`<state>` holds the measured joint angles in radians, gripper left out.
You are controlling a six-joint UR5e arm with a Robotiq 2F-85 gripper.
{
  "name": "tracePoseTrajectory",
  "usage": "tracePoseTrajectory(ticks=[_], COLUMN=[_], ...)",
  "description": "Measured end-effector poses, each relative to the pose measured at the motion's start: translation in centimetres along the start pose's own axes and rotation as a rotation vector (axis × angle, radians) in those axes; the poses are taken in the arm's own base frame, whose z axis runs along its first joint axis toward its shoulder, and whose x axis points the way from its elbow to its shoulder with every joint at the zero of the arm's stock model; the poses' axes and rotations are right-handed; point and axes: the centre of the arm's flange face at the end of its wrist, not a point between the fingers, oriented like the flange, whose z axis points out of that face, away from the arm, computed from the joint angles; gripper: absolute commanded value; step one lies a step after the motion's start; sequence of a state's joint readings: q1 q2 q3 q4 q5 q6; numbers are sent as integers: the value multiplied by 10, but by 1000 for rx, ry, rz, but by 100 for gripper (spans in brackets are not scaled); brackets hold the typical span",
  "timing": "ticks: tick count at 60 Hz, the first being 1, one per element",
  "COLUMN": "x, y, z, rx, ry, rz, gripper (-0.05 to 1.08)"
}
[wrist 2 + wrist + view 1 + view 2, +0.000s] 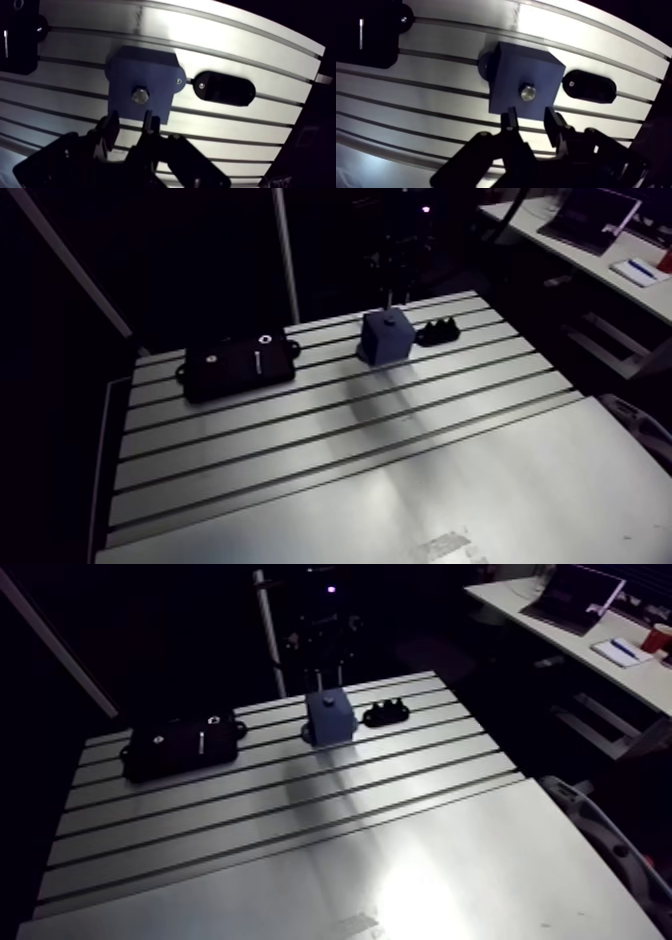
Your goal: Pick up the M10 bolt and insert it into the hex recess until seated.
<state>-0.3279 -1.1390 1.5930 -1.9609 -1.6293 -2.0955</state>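
A dark blue block (508,75) stands on the slotted table (330,438) near its far edge. The M10 bolt (527,92) sits in the middle of the block's top face, with its silver hex head facing up. In the wrist view my gripper (531,119) hovers above the block, just short of the bolt. It is open, and its two dark fingers (510,120) stand apart with nothing between them. In the arm view the block (386,336) shows small, with the gripper dark above it.
A flat black fixture plate (238,365) lies at the table's back left. A small black oval holder (588,86) is bolted to the table just right of the block. The table's near half is bare smooth metal.
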Motion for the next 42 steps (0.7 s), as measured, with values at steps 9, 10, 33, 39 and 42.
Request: tracePoseTrajectory(ticks=[9,10,33,39,42], x=[-3,-4,-3,-2,-2], y=[-2,-2,-3,-3,-3], z=[-2,-2,4,5,6], rx=[4,4,12,14,14], ry=[-7,-8,-16,-17,-17], rz=[51,54,119,122,123], gripper=[71,71,91,93,94])
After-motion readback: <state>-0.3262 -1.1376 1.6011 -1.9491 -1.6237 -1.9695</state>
